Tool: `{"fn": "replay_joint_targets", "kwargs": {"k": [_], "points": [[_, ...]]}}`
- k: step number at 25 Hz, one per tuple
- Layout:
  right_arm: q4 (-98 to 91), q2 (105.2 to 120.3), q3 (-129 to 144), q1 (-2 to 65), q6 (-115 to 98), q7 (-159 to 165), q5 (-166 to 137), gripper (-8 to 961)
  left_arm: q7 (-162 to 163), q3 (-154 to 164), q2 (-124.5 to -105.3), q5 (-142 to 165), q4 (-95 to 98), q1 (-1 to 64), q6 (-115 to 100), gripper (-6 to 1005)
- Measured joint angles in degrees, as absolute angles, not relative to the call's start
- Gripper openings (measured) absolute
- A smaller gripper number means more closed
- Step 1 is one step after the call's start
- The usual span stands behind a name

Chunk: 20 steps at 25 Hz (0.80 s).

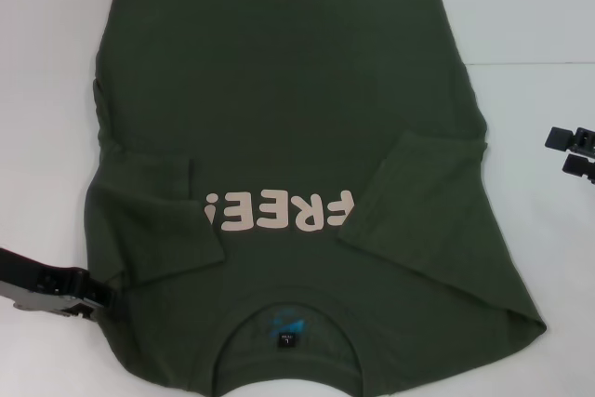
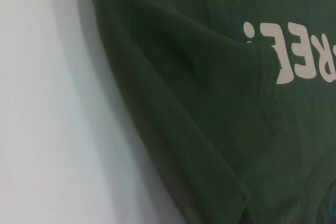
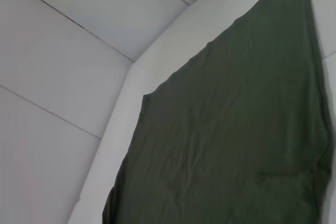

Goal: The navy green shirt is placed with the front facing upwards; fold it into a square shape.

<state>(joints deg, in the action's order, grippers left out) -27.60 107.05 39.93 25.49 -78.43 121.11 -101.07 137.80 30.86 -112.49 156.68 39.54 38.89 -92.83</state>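
Olive cotton fills most of the white table (image 1: 37,90): the shirt (image 1: 288,99) lies flat, front up, with its collar (image 1: 290,334) at the edge nearest the robot and its hem at the far edge. Inside the collar sits a small dark neck label (image 1: 286,339) with a touch of blue.

At the near left, the left gripper (image 1: 91,291) rests at the shirt's shoulder edge, touching or almost touching the cloth. Whether its fingers pinch the fabric or stand apart cannot be told. It is probably placed there to take that side for the next fold.

Farther in, both sleeves are turned inward onto the chest. The left sleeve (image 1: 153,206) and the right sleeve (image 1: 418,197) lie slanted either side of the pale pink lettering (image 1: 279,213), each covering an end of it. That narrows the body toward a rectangle, a sensible start for a square.

Off to the right, well clear of the cloth, the right gripper (image 1: 561,152) hangs with its two dark fingers a little apart, holding nothing, apparently idle.

Beyond the sleeves the cloth is smooth, with faint creases.
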Motion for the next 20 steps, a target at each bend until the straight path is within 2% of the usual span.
{"fn": "replay_joint_targets", "kwargs": {"k": [4, 13, 20], "points": [[-27.6, 107.05, 39.9, 25.5, -78.5, 121.1, -101.1, 926, 137.8, 31.0, -112.53, 156.7, 39.6, 38.9, -92.3, 416], [-27.8, 107.13, 39.9, 25.6, -78.7, 121.1, -101.1, 925, 137.5, 31.6, -112.68, 156.3, 40.0, 38.8, -91.8, 144], [-27.8, 106.83, 40.3, 25.6, -79.1, 122.0, -101.3, 925, 137.3, 31.2, -112.76, 156.2, 40.6, 38.5, -91.7, 84]]}}
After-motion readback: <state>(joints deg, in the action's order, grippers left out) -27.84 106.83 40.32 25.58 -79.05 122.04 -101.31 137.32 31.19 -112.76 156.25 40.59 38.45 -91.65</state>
